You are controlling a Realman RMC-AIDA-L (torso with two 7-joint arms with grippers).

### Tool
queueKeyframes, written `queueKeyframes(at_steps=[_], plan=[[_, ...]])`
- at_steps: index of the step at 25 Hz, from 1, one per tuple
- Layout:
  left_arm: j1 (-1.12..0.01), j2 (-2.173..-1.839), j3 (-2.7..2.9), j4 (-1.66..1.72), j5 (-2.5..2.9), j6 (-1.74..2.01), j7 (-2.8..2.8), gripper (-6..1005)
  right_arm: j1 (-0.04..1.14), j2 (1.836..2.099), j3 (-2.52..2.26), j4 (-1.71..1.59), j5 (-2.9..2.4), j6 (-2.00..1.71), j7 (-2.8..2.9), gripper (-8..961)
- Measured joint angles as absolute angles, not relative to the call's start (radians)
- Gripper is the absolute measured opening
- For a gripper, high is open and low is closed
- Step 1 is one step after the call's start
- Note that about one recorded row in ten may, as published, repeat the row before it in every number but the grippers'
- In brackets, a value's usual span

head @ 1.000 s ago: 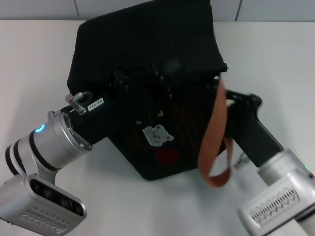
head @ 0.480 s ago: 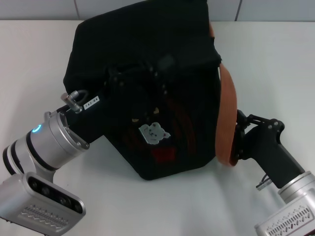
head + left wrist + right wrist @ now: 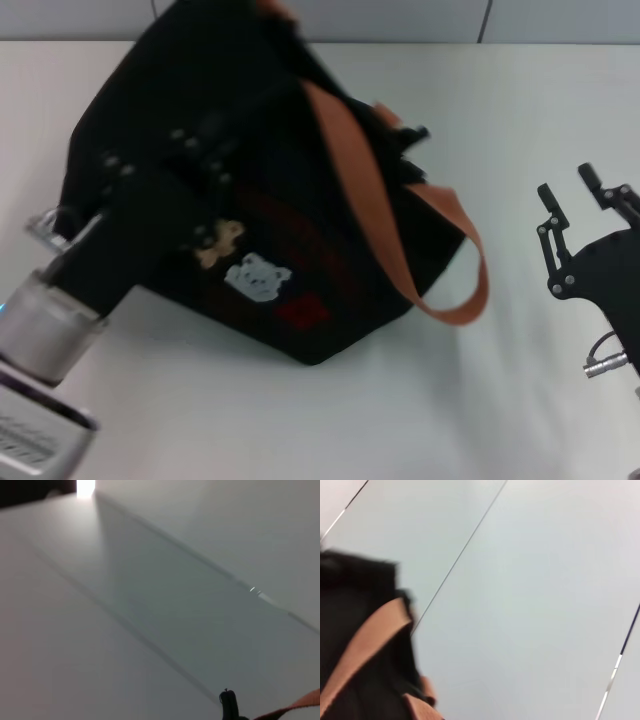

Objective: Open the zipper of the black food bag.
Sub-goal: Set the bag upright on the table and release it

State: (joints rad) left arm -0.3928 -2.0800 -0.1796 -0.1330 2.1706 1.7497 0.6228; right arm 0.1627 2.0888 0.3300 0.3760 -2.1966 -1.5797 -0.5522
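Note:
The black food bag lies tilted on the white table, left of centre, with its bear pictures facing me. One orange-brown handle drapes across its front and loops out to the right. I cannot make out the zipper on the black fabric. My left arm reaches up from the lower left, and the left gripper presses into the bag's upper left side, black on black. Well clear of the bag at the right, my right gripper stands open and holds nothing. The right wrist view catches the bag's edge and a handle.
The white table spreads in front of and to the right of the bag. A tiled wall runs along the back. The left wrist view shows mostly wall, with a bit of orange strap at one corner.
The bag has swung and tipped toward the left along with my left arm. The right gripper has drawn away to the right, and the handle now hangs loose over the bag's front.

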Motion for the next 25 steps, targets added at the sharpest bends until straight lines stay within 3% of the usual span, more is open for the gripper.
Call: queueKeyframes(at_steps=[6,10,19,25], plan=[[-0.25,-2.08,-0.328,-0.134,2.172,1.656,0.343,93,0.19,2.089,0.329,0.361,-2.197,-1.592,-0.429,365],[-0.227,-2.08,-0.316,-0.14,2.18,1.592,0.249,93,0.206,2.089,0.329,0.355,-2.197,-1.592,-0.373,512],[-0.32,-2.08,-0.08,-0.306,2.185,1.463,0.215,93,0.225,2.085,0.33,0.347,-2.196,-1.602,-0.296,790],[-0.371,-2.08,-0.04,-0.344,2.186,1.462,0.211,93,0.219,2.083,0.339,0.33,-2.196,-1.627,-0.247,788]])
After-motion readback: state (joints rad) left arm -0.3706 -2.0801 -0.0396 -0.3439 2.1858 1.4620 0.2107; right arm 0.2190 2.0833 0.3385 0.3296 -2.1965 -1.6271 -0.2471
